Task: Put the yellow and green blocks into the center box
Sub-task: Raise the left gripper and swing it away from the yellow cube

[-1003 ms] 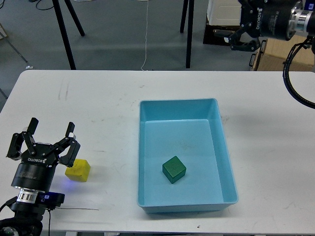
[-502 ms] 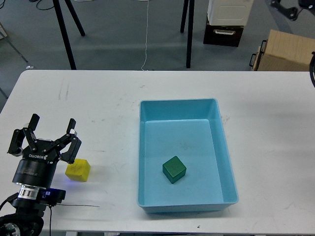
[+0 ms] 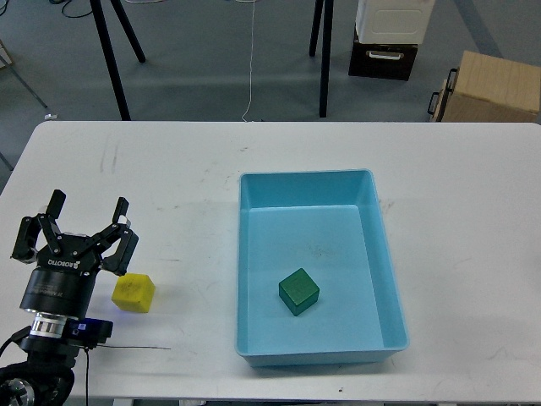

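A dark green block (image 3: 299,292) lies on the flat bottom of the light-blue tray (image 3: 372,188), toward its near end. A bright yellow block (image 3: 133,293) lies on the white table, left of the tray. My left gripper (image 3: 82,222) stands open at the table's left front, its fingers spread. The yellow block is just right of the gripper's body and is not held. My right gripper is out of view.
A brown wooden cabinet (image 3: 494,86) and a black-and-white case (image 3: 394,34) stand on the floor beyond the table's far edge. Black tripod legs (image 3: 110,59) stand behind the table. A thin black cable (image 3: 127,348) runs along the front edge.
My right arm, seen at the top right one second ago, has left the view. My left gripper has shifted slightly up and left. The blocks have not moved.
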